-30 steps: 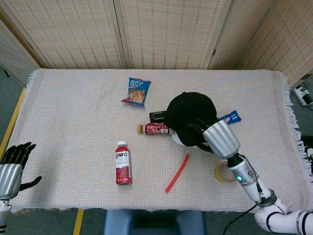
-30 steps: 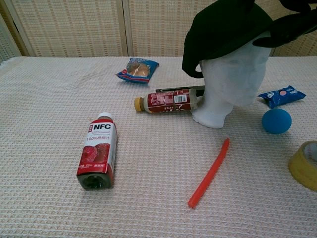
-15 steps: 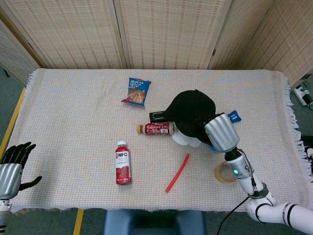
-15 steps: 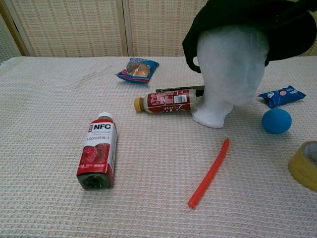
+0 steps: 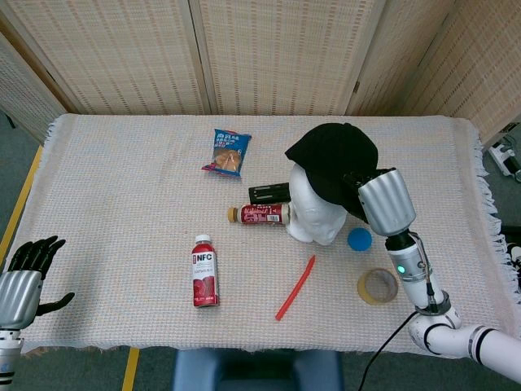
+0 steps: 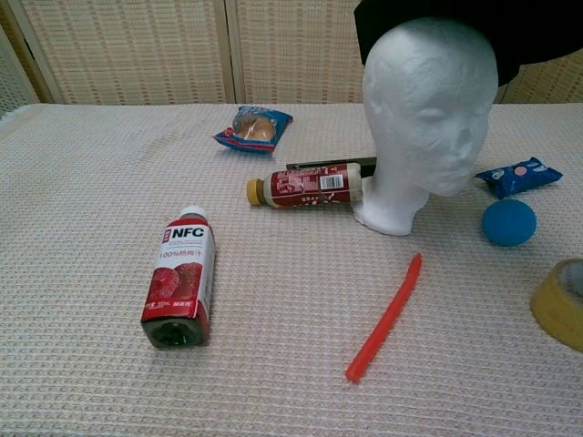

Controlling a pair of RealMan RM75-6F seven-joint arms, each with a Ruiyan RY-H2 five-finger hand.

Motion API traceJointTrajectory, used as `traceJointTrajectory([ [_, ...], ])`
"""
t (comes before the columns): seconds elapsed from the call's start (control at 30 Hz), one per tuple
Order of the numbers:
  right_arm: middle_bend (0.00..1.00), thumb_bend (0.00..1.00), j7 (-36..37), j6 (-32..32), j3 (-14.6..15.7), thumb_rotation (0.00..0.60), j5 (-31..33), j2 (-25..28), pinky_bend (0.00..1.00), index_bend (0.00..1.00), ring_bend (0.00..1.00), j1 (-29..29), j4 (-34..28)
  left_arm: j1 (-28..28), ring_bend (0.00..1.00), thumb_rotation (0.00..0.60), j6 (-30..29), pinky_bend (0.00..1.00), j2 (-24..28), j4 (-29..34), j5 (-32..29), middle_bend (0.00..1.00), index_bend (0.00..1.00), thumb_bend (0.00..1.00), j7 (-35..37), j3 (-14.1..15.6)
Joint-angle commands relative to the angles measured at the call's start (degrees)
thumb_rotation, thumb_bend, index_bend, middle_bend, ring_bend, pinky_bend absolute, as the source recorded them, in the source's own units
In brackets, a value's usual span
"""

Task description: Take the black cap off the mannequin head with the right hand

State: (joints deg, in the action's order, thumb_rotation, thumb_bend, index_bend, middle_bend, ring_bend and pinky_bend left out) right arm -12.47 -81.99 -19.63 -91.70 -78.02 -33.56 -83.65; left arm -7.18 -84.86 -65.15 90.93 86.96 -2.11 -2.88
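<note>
The black cap [image 5: 332, 159] hangs in the air above the white mannequin head [image 5: 314, 213], lifted clear of it. My right hand [image 5: 368, 186] grips the cap at its right rim; its fingers are mostly hidden by the fabric. In the chest view the mannequin head [image 6: 426, 118] stands bare and upright, with the cap [image 6: 492, 23] at the top edge just over its crown. My left hand [image 5: 28, 265] is at the table's near left corner, fingers spread, holding nothing.
A red NFC bottle [image 5: 204, 271], a red-labelled bottle [image 5: 259, 214] lying by the mannequin's base, a black remote [image 5: 270, 193], a blue snack bag [image 5: 227, 152], a red straw [image 5: 295, 287], a blue ball [image 5: 359, 239], a tape roll [image 5: 377, 286] and a blue packet [image 6: 514, 176] lie on the cloth.
My right hand has lifted the cap up and back to the right, off the mannequin's crown. The white head is now fully uncovered. The left hand has stayed still.
</note>
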Motion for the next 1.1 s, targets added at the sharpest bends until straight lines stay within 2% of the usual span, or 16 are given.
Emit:
traceJointTrajectory([
  [0.03,0.8,0.39,-0.2,0.1,-0.5,0.6,1.2,1.5,1.0,0.85,0.95,0.2,1.3,-0.1,0.13,0.6,0.1,0.13,-0.1,-0.2,0.1,0.13,0.16,0.06,0.1,0.0],
  [0.27,0.8,0.38,0.6,0.0,0.5,0.6,3.9,5.8,1.0,0.85,0.95,3.1,3.2,-0.4,0.13,0.6,0.6,0.13,-0.7,-0.4,0.1,0.13,0.16,0.06,-0.2,0.1],
  [0.5,0.8,0.39,4.0,3.9,5.4,0.6,4.9,7.0,1.0,0.85,0.95,5.3,7.7,-0.9,0.13,0.6,0.8,0.13,-1.4,0.0,0.7,0.13,0.16,0.06,-1.3,0.2],
  [0.73,0.8,0.39,9.6,7.1,9.7,0.6,3.3,1.3,1.0,0.85,0.95,4.5,17.6,-0.9,0.13,0.6,0.7,0.13,-0.9,1.7,0.6,0.13,0.16,0.06,-3.3,0.3],
  [0.9,0.8,0.39,13.4,8.3,11.4,0.6,1.9,-3.6,1.0,0.84,0.95,3.2,24.9,-0.5,0.13,0.6,0.0,0.13,-0.1,3.0,0.6,0.13,0.16,0.06,-4.4,0.3],
  [1.0,0.78,0.39,14.9,8.9,12.4,0.6,1.6,-6.4,1.0,0.8,0.92,2.8,29.0,-0.2,0.13,0.6,-0.1,0.13,0.7,3.8,0.5,0.13,0.16,0.06,-5.0,0.5],
  [1.1,0.7,0.37,16.0,9.6,13.3,0.6,1.8,-8.4,1.0,0.64,0.8,3.0,31.7,0.0,0.13,0.6,-0.4,0.13,1.2,4.5,0.3,0.13,0.16,0.06,-5.1,0.5],
])
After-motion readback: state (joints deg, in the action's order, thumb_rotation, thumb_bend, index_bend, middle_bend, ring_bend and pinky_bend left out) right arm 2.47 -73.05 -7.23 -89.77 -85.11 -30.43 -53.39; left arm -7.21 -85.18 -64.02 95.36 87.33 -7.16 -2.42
